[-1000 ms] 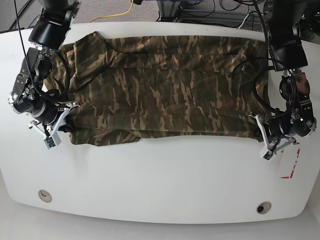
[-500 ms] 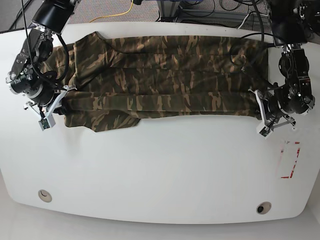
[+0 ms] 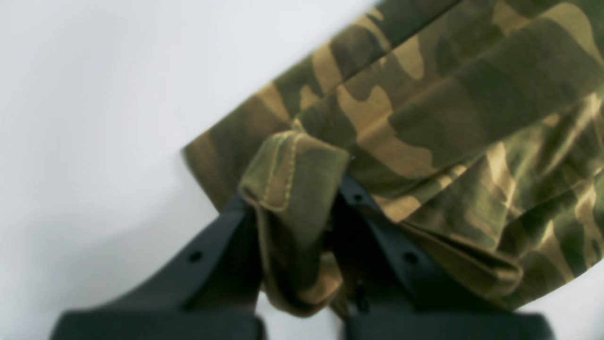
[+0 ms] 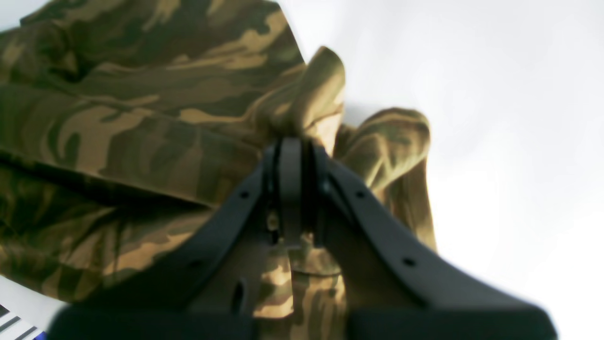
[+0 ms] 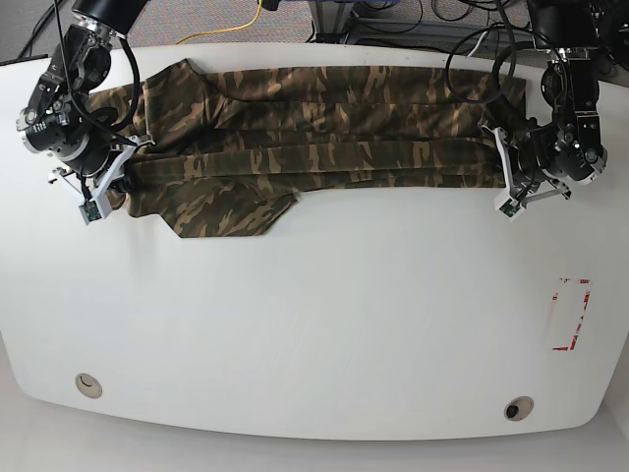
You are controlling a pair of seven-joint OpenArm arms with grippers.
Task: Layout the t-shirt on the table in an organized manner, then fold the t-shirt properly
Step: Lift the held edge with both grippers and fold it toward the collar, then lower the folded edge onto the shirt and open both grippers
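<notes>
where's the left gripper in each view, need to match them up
Base: left gripper at the right edge, shut on the end of the t-shirt.
Left wrist: its black fingers rise from the bottom centre, hemmed cloth bunched between them.
Right wrist: not in it; the fingers there belong to the right gripper.
Shared landmark: the camouflage shirt on the white table.

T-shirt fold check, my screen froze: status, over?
Left hand and right hand both shut on t-shirt edge. Near edge carried toward far side of table. Nothing in the way.
</notes>
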